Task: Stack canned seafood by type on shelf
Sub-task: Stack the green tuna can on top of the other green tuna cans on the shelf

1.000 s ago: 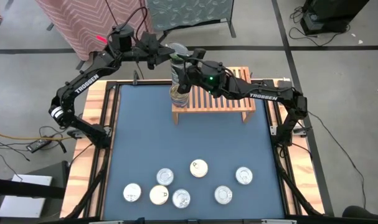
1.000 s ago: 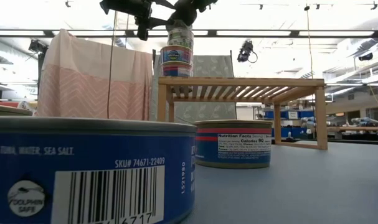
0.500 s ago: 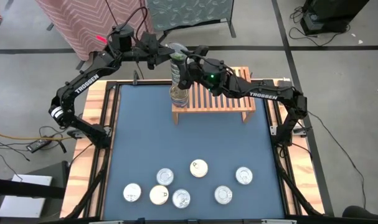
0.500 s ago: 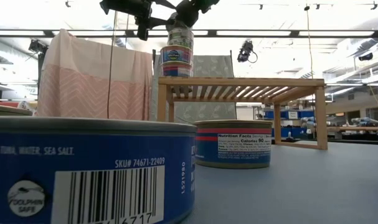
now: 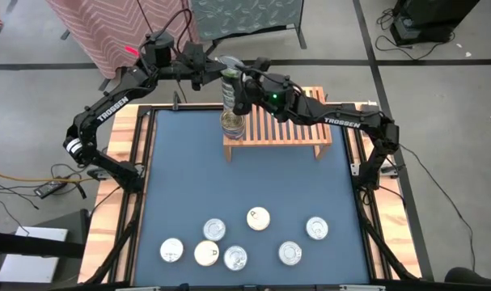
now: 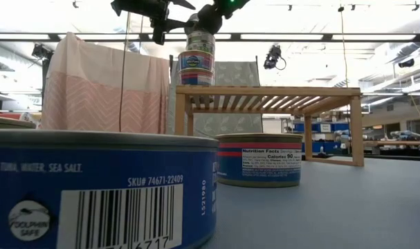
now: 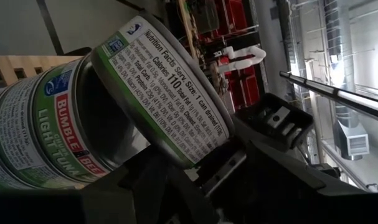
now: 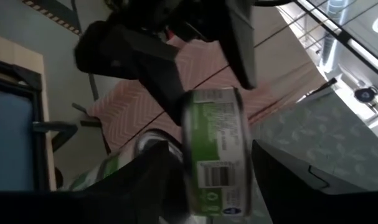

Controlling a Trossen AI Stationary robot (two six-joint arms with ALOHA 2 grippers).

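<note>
**Fingers (image 7: pixel 145 186) of left gripper (image 5: pixel 221 66) clamping a tilted can (image 7: pixel 170 93) at the top of the stack**

Gripping a green-labelled can from both sides, as confirmed in the left wrist view, with dark fingers pressing against it. Holding it well off level, its lower edge leaning on the uppermost can of the stack (image 5: pixel 233 121) beneath. Reaching in from the rear left corner of the table (image 5: pixel 188 178).

Right gripper (image 5: pixel 240 82): meeting the same can from the opposite side, above the left end of the shelf (image 5: pixel 285 129). Standing with fingers (image 8: pixel 288 180) parted, one on either side of the can, a thin gap showing along one of them. Not showing a firm hold.

Stack: rising in a single column on the shelf's left end, several cans high, blue and red labels showing in the low view and green ones in the left wrist view. Leaving the rest of the slatted top bare.

Loose cans (image 5: pixel 258 217): lying flat in a cluster of seven near the front edge of the table, well apart from the shelf. Showing mostly silver tops, with two paler cream ones among them. Filling the near foreground of the low view, with a blue-labelled can (image 6: pixel 92 194) closest to the camera and a red and blue one (image 6: pixel 259 159) farther back.

Pink patterned cloth (image 6: pixel 99 83): hanging behind the table on the left.
</note>
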